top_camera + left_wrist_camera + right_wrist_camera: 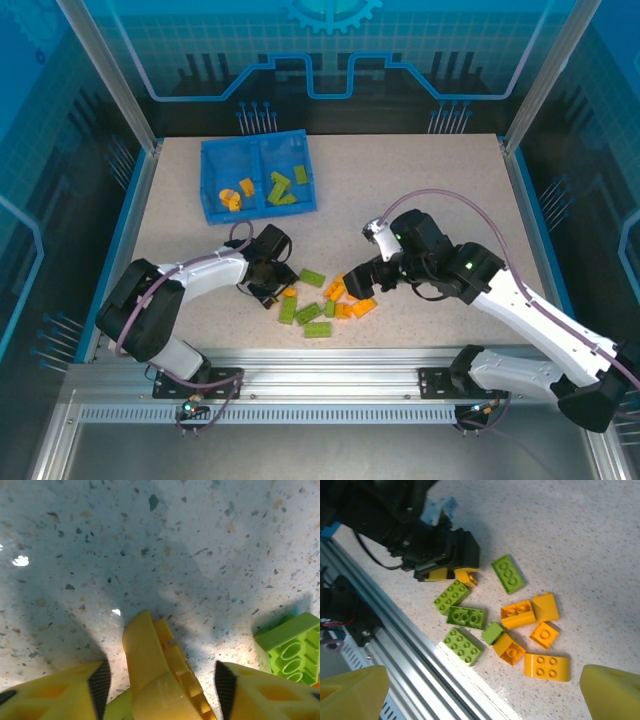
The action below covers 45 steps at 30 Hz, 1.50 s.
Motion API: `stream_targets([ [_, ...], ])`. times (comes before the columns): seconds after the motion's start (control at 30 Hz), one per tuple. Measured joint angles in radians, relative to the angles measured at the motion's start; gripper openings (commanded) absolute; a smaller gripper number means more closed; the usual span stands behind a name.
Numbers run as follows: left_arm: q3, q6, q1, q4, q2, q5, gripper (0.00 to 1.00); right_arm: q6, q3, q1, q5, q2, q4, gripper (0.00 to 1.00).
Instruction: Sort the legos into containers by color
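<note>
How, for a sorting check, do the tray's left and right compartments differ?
The left compartment holds only orange bricks; the right compartment holds only green bricks. The left compartment seems to hold fewer than the right. Both are blue halves of one tray, alike in size.

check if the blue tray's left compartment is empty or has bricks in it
Not empty: the top view shows orange bricks lying inside the left compartment.
</note>
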Motion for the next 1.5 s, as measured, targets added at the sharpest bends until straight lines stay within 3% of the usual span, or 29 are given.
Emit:
stream_targets([
  [0.17, 0.0, -0.014, -0.003, 0.013, 0.006, 0.006, 0.29, 0.03, -0.014, 0.021, 0.024, 0.048, -0.006, 0.98],
  [0.27, 0.0, -0.01, -0.006, 0.006, -0.006, -0.008, 0.21, 0.047, -0.017, 0.04, 0.029, 0.051, -0.002, 0.98],
  [0.5, 0.08, 0.089, -0.006, -0.163, -0.182, -0.196, 0.19, 0.072, 0.005, 0.06, 0.048, 0.061, 0.005, 0.98],
  [0.63, 0.257, 0.253, 0.022, -0.245, -0.275, -0.402, 0.2, 0.082, 0.029, 0.071, 0.064, 0.061, 0.008, 0.98],
  [0.73, 0.332, 0.363, 0.08, -0.256, -0.295, -0.491, 0.2, 0.086, 0.034, 0.076, 0.075, 0.061, 0.01, 0.98],
  [0.9, 0.499, 0.569, 0.288, -0.214, -0.13, -0.561, 0.2, 0.097, 0.042, 0.082, 0.093, 0.061, 0.01, 0.98],
  [1.23, 0.896, 0.684, 0.441, -0.166, 0.396, -0.498, 0.2, 0.107, 0.051, 0.09, 0.116, 0.06, -0.001, 0.98],
  [1.4, 1.11, 0.685, 0.491, -0.192, 0.605, -0.449, 0.31, 0.112, 0.059, 0.092, 0.132, 0.049, -0.019, 0.98],
  [1.5, 1.212, 0.688, 0.504, -0.223, 0.688, -0.427, 0.46, 0.116, 0.059, 0.092, 0.138, 0.036, -0.027, 0.99],
])
